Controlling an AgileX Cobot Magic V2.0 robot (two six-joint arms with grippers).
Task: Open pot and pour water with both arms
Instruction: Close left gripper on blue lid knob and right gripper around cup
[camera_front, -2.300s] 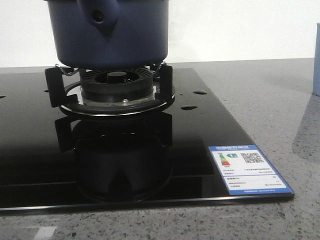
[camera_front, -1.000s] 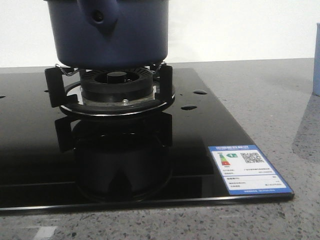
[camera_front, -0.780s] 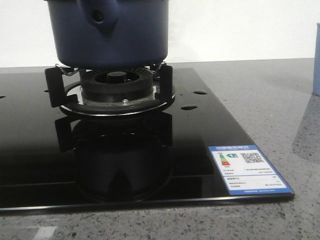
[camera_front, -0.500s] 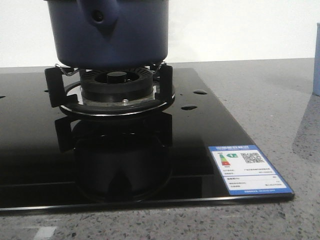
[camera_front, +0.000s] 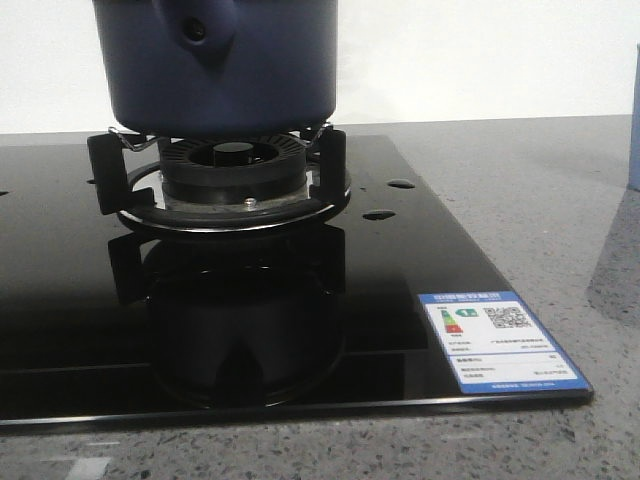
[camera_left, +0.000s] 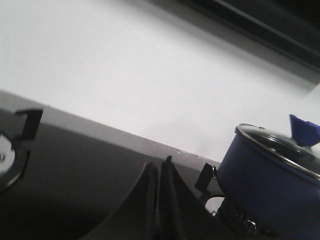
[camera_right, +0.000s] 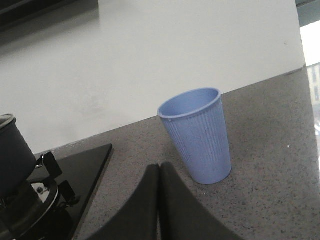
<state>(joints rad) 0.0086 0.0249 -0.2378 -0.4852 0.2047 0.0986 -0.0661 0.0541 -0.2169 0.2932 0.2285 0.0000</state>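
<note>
The dark navy pot (camera_front: 220, 65) stands on the burner grate (camera_front: 225, 185) of the black glass stove, its handle stub with a small hole facing me. In the left wrist view the pot (camera_left: 270, 185) shows a glass lid with a blue knob (camera_left: 302, 131) on top. My left gripper (camera_left: 160, 167) is shut and empty, low over the stove, to the pot's side and apart from it. My right gripper (camera_right: 159, 170) is shut and empty over the grey counter, just short of a pale blue ribbed cup (camera_right: 197, 135). The pot's edge (camera_right: 12, 150) shows in the right wrist view.
The black glass stove top (camera_front: 420, 250) carries a blue-and-white label (camera_front: 498, 340) at its near right corner. The grey speckled counter (camera_front: 560, 200) lies to the right, with the cup's edge (camera_front: 634, 120) at the frame border. A second burner grate (camera_left: 15, 145) is beside the left gripper.
The front view has shifted very slightly; the pot, stove and cup stand where they were. No gripper shows in the earlier frames.
</note>
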